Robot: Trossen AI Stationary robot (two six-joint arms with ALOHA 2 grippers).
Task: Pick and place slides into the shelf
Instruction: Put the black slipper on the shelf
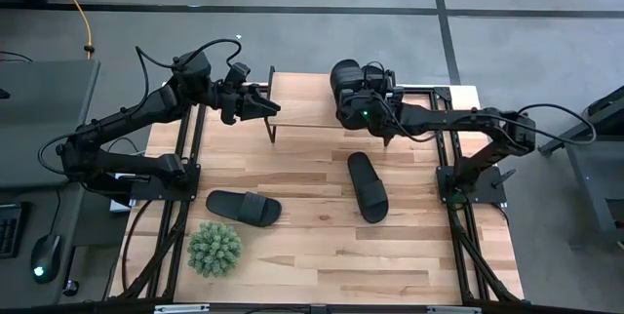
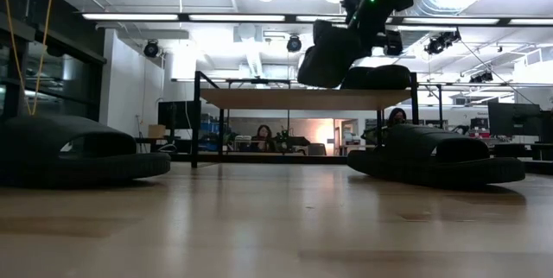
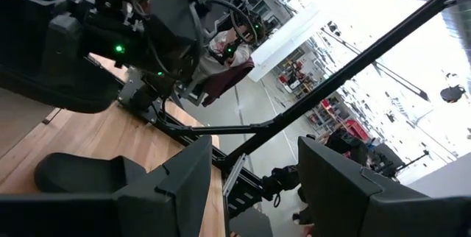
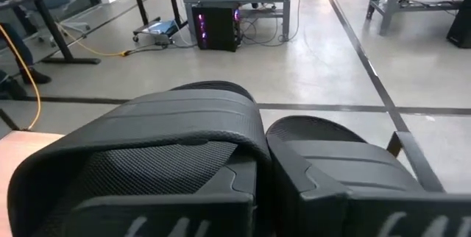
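From above, my right end effector [image 1: 363, 109] was clamped shut on a black slide sandal with a wide strap [image 1: 345, 82], holding it over the right half of the small light-wood shelf on thin black legs [image 1: 302, 99]. Another black sandal [image 1: 376, 78] lay just beside it on that shelf top. Two more matching sandals rested on the pale plank table [image 1: 322, 246]: one [image 1: 243, 207] lying crosswise near a spiky green ball plant [image 1: 214, 249], one [image 1: 368, 186] lengthwise in front of the shelf. My left end effector [image 1: 261, 106] hung at the shelf's left end with its fingers apart, holding nothing

From table height, the shelf [image 2: 307, 98] stood at the far side; the gripped sandal [image 2: 329, 55] hung tilted above its plank and the placed one [image 2: 380, 77] sat flat on it. The table sandals filled the left [image 2: 82, 148] and right [image 2: 436, 154] of the foreground

Through my left wrist camera, my two dark fingers [image 3: 184, 182] stood well apart and empty; my other arm [image 3: 110, 38] showed beyond, above a sandal on the table [image 3: 88, 174]

Through my right wrist camera, the held sandal's ribbed strap [image 4: 162, 149] filled the near view, with the second sandal [image 4: 338, 156] touching it alongside
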